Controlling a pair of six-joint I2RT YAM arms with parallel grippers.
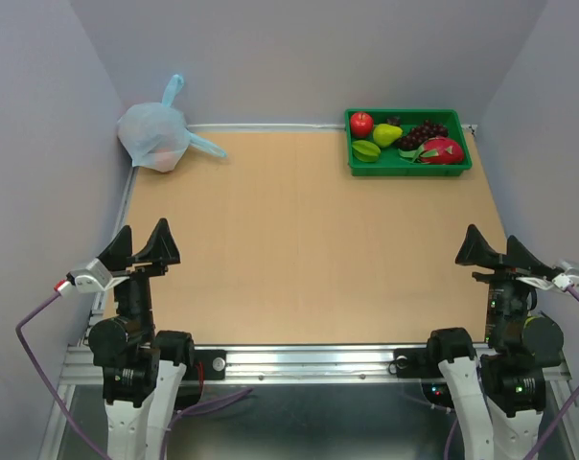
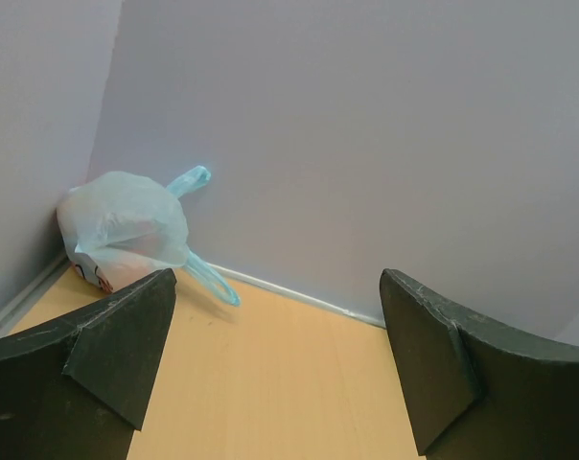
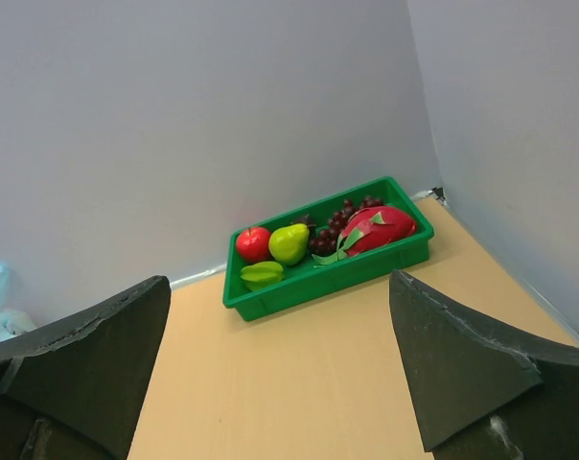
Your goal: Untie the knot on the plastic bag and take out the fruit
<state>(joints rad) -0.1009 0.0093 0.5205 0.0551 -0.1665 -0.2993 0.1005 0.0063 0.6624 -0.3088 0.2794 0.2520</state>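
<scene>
The light blue plastic bag (image 1: pixel 153 137) sits tied in the far left corner of the table, something pinkish showing through it. Its knot (image 1: pixel 182 123) has one tail pointing up the wall and one lying on the table. The bag also shows in the left wrist view (image 2: pixel 124 228), with the knot (image 2: pixel 181 230) at its right side. My left gripper (image 1: pixel 142 246) is open and empty near the front left edge, far from the bag. My right gripper (image 1: pixel 491 251) is open and empty near the front right edge.
A green tray (image 1: pixel 408 165) at the back right holds a red apple (image 1: pixel 361 123), a pear, a star fruit, dark grapes and a dragon fruit (image 1: pixel 440 150); it also shows in the right wrist view (image 3: pixel 328 273). Grey walls enclose the table on three sides.
</scene>
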